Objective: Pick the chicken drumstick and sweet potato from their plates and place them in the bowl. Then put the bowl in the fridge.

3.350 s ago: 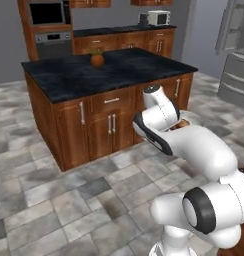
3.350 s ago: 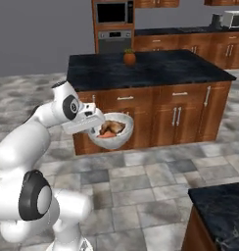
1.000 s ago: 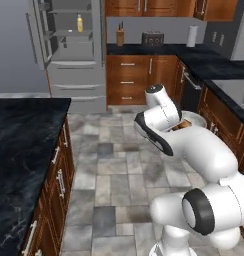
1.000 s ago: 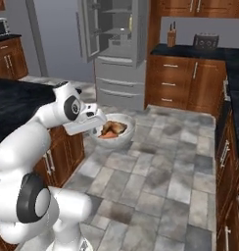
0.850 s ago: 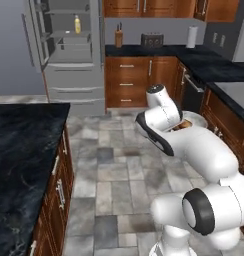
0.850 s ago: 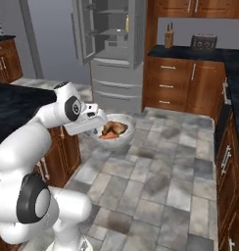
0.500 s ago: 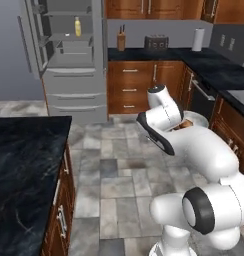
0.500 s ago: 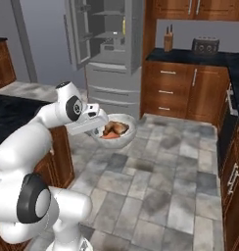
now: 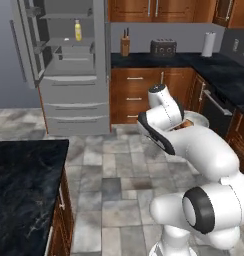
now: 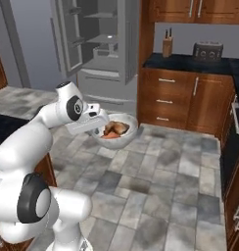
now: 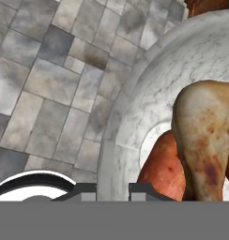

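Observation:
My gripper [image 10: 98, 122] is shut on the rim of the pale bowl [image 10: 119, 135] and holds it level above the tiled floor. The chicken drumstick [image 11: 205, 136] and the orange sweet potato [image 11: 162, 169] lie inside the bowl [image 11: 135, 108]. In the hand view the two fingertips [image 11: 83, 190] pinch the bowl's rim at the bottom. My arm covers most of the bowl [image 9: 198, 119] in the left base view. The grey fridge [image 10: 99, 49] stands ahead with its doors open and its shelves [image 9: 69, 65] showing. The plates are out of view.
A yellow bottle [image 9: 78, 30] stands on an upper fridge shelf. A knife block [image 9: 125, 46], a toaster [image 9: 163, 47] and a paper towel roll [image 9: 208, 44] sit on the dark back counter. The black island counter [image 9: 19, 195] is at my lower left. Wood cabinets [image 10: 190, 100] line the right.
The base has driven and turned, so the fridge now looms closer and more central in both base views. The arm holds the same pose with the bowl still gripped.

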You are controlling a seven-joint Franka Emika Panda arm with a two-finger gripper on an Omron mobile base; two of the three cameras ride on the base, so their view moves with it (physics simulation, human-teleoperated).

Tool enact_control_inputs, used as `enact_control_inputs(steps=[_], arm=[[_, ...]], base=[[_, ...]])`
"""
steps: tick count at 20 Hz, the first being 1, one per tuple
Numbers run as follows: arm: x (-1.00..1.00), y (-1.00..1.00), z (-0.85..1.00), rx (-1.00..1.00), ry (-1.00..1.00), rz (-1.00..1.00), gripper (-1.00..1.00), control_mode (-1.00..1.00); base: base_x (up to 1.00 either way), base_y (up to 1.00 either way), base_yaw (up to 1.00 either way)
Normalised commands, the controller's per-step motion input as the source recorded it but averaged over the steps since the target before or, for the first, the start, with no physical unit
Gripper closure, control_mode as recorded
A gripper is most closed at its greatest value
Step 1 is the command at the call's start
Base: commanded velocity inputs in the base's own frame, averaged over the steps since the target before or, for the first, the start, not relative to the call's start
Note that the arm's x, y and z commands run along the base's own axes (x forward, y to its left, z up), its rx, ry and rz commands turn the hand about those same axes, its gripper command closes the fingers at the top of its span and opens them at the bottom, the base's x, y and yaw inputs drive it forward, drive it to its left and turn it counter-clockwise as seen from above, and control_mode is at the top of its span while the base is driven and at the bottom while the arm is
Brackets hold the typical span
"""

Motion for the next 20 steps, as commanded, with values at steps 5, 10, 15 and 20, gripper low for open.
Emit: enact_control_inputs(steps=[5,10,15,20], arm=[[0.0,0.0,0.0,0.0,0.0,0.0,1.0,1.0],[0.0,0.0,0.0,0.0,0.0,0.0,1.0,1.0],[0.0,0.0,0.0,0.0,0.0,0.0,1.0,1.0],[0.0,0.0,0.0,0.0,0.0,0.0,1.0,1.0]], base=[[0.88,0.05,0.17],[0.82,0.06,0.29],[0.81,0.0,0.34],[0.81,0.0,0.35]])
